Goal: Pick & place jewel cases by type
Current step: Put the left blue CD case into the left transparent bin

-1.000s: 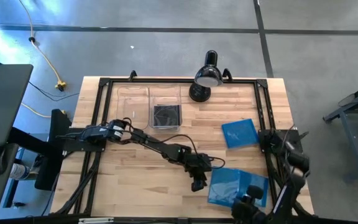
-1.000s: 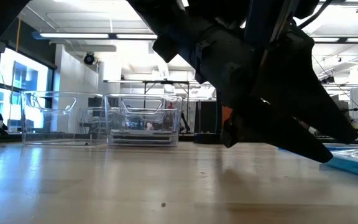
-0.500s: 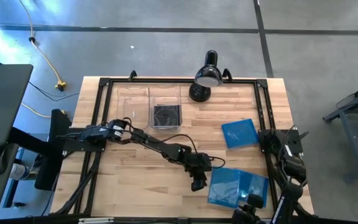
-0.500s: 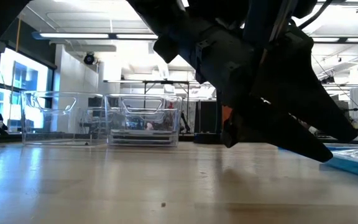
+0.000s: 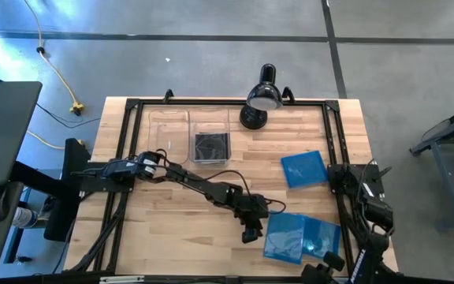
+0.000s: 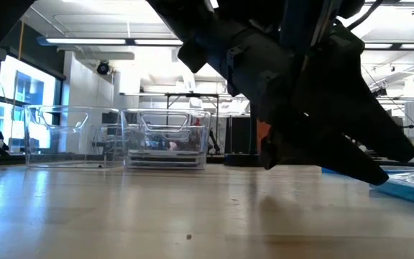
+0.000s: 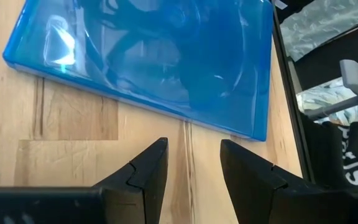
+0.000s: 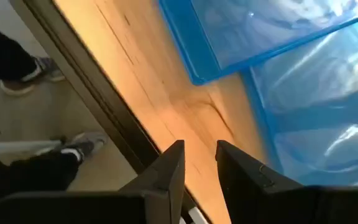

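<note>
Single translucent blue square case (image 5: 303,169): flat, right of centre; 
Overlapping blue cases (image 5: 300,237): flat, lower right; 
Dark case (image 5: 210,146): inside upper-centre clear bin

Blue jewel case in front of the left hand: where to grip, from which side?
Grip the blue jewel case by its near edge, from the bare wood side where the left hand is. The case lies flat, so likely only a thin edge fits between the open fingers.

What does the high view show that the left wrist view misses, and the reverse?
Only the high view shows the two clear bins, the lamp, a separate blue case and the right arm at the table's right edge. Only the left wrist view shows the left gripper open, fingers empty. Both show the near blue case on the table.
</note>
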